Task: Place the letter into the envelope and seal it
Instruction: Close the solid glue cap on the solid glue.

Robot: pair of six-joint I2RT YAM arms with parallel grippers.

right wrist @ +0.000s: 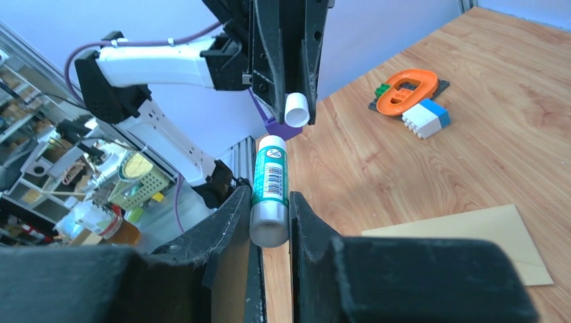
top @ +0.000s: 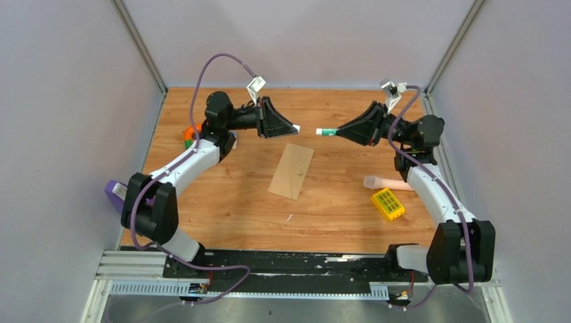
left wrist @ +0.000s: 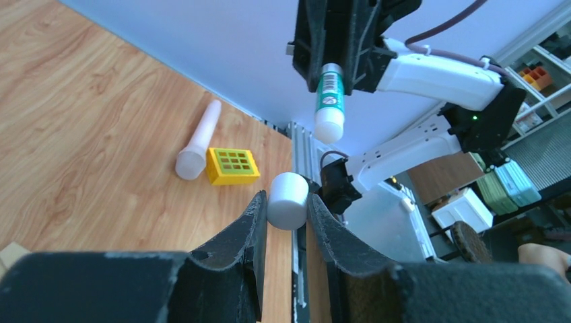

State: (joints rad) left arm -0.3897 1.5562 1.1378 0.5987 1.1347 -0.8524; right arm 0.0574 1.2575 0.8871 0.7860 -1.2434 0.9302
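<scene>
Left gripper (left wrist: 286, 214) pinches white cap (left wrist: 288, 195) | right gripper (right wrist: 269, 225) pinches green glue stick (right wrist: 271, 176), apparently uncapped for sealing | envelope (top: 291, 171) flat mid-table (top: 222, 208), away from every edge | letter unseen, perhaps inside.

flat envelope (top: 291, 171), right pincer (top: 339, 132) gripping glue stick (top: 326, 132)

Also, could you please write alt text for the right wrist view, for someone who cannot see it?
The right jaws clamp a green glue stick, its far end towards the left jaws opposite, which hold a white cap. Beneath them is a wooden table with a tan envelope, an orange toy and a white-and-blue brick.
</scene>
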